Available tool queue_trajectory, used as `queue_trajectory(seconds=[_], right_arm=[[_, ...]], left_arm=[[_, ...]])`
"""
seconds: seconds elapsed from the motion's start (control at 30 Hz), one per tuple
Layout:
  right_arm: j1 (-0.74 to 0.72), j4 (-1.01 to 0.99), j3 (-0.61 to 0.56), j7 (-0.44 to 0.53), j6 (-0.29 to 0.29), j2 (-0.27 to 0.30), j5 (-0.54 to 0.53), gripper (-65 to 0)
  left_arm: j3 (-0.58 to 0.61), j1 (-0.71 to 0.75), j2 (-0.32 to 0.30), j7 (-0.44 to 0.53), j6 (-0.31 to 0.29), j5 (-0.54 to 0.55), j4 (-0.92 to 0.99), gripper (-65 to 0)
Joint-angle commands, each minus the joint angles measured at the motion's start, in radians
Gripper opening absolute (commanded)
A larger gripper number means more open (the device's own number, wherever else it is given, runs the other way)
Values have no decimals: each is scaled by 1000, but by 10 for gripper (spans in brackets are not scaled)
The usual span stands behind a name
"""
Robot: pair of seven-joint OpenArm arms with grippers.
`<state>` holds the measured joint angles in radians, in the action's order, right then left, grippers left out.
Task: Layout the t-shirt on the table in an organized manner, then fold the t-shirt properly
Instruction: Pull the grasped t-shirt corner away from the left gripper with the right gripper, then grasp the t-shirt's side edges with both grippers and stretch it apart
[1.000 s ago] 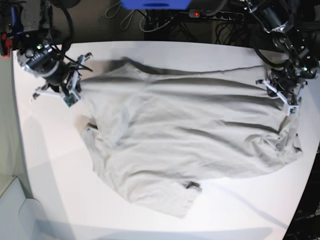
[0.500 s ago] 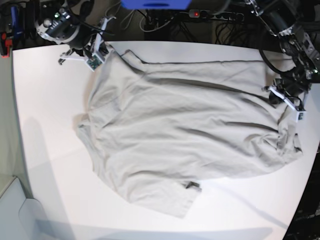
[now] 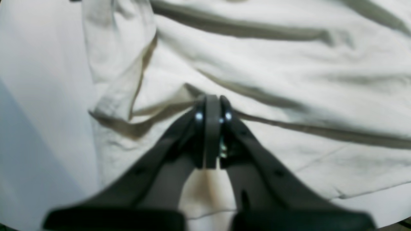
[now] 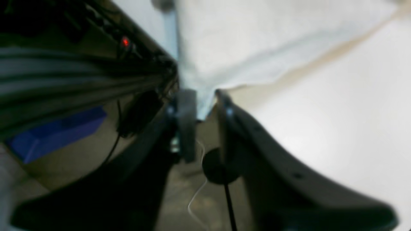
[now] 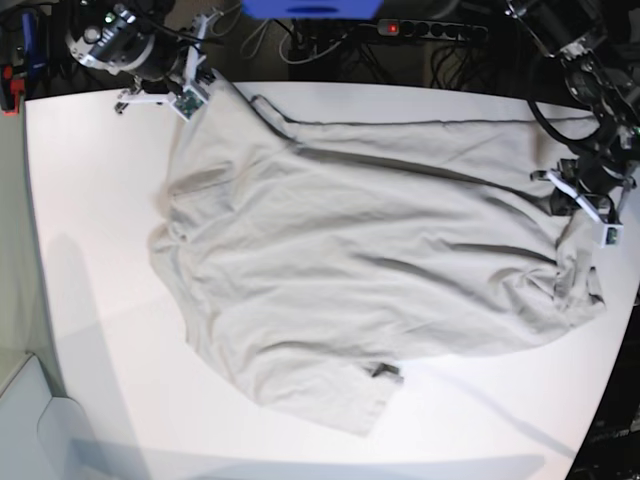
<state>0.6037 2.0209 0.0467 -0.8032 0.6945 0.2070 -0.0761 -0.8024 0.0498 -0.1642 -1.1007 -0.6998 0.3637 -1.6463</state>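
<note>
Seen from the base camera, nearest at 6 o'clock: bare white table, then one short sleeve of the t-shirt pointing toward the near edge, a small dark fleck at its hem, too small to identify. Further in, at the centre: grey-beige body of the shirt spread wide across the tabletop, long creases running from 9 toward 3 o'clock. At 3 o'clock, by the table's edge: left gripper closed and empty above the cloth, jaws together with fabric lying below the tips in its wrist view, shifted slightly outward and nearer over the last second. Farthest, at 11 o'clock, on the table's far rim: right gripper, carried there from about 9 o'clock during that second, dragging its corner of the shirt along and drawing the far edge out much straighter. Now parted by a narrow gap in its wrist view, a point of cloth lying between the fingers; unclear whether pressed or already free. Probably the end of a stretching pull, with the layout close to done and the sleeves still needing tidying before folding.
</note>
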Motion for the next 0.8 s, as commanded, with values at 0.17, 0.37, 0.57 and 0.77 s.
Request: queue_trajectory(seconds=[0.17,0.37,0.57,0.77], right_arm=[[2,18,134,12,4,33,-3,-379],[-141,14,371,9,4,33,-9,-381],[-407,1,264,8,4,32,-4,-381],[-649,-170,23,8,4,6,-1,-377]], left_arm=[[-1,-14,-10,18,2,21,-24,-475],[-1,-63,-8,23,2,21,-18,-219],[8,-170,39,24,6,11,16,-219],[8,-291,65,61,9,-22,283,-219]])
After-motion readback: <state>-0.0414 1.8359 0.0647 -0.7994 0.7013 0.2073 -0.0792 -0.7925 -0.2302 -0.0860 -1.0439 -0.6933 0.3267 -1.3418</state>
